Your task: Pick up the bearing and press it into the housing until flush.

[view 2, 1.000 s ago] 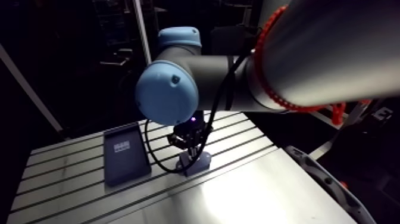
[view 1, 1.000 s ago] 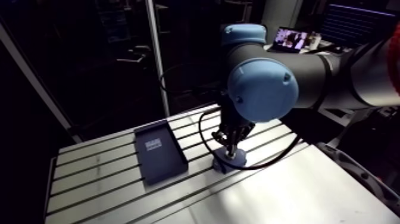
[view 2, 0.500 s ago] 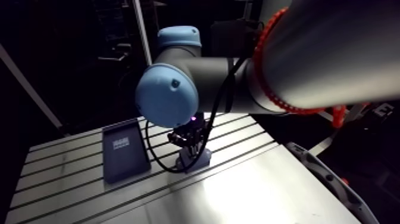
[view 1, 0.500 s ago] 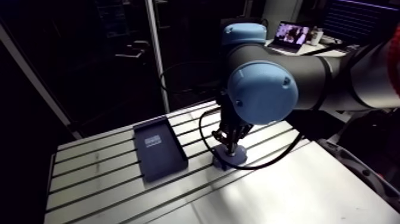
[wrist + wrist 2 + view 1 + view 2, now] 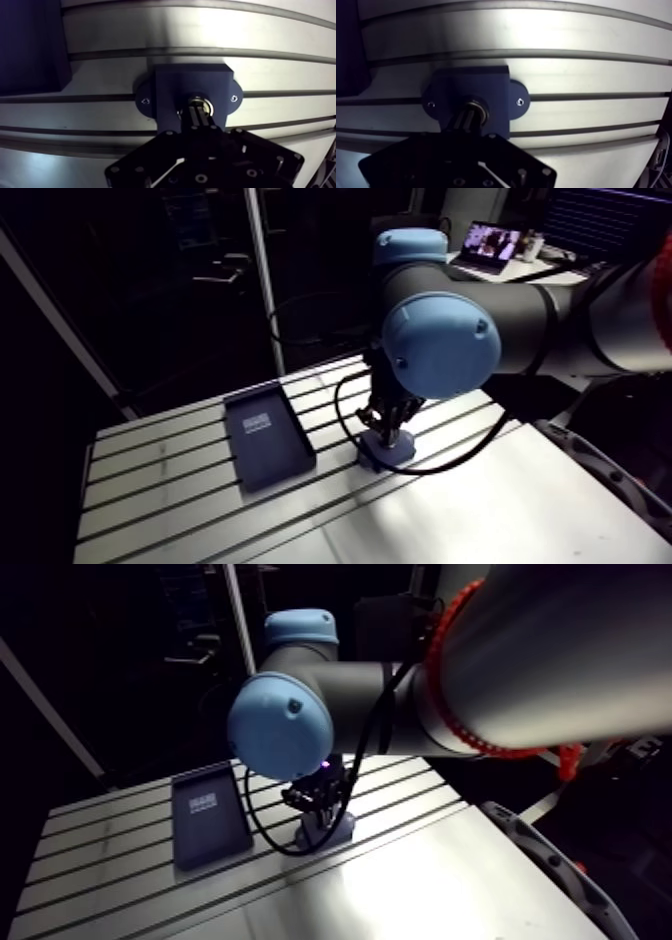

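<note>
A dark blue housing with two mounting ears sits bolted across a table slot. A metallic bearing sits in its central bore, and only its rim shows. My gripper is directly over the bore. Its two fingers are pressed together, shut, with the tips resting on the bearing. In the arm view the gripper comes straight down onto the housing near the table's middle. How deep the bearing sits in the bore is hidden by the fingers.
A flat dark tray with a pale label lies on the slotted table to the left of the housing, about a hand's width away. Its corner shows in the wrist view. A black cable loops beside the housing.
The arm view has shifted slightly, so the camera moved a little. The gripper stays down on the housing, and the housing and tray have not moved.
</note>
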### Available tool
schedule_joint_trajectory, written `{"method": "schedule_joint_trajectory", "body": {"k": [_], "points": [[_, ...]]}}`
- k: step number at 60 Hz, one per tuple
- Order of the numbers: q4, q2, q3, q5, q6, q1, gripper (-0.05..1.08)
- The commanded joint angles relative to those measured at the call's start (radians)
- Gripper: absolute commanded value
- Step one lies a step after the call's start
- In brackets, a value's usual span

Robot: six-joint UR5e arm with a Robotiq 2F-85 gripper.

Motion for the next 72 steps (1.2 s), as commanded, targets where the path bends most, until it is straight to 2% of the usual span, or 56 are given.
{"method": "schedule_joint_trajectory", "body": {"k": [1,72], "points": [[0.0,0.0,0.002,0.0,-0.001,0.0,1.0],[-0.005,0.005,0.005,0.001,-0.008,-0.001,1.0]]}}
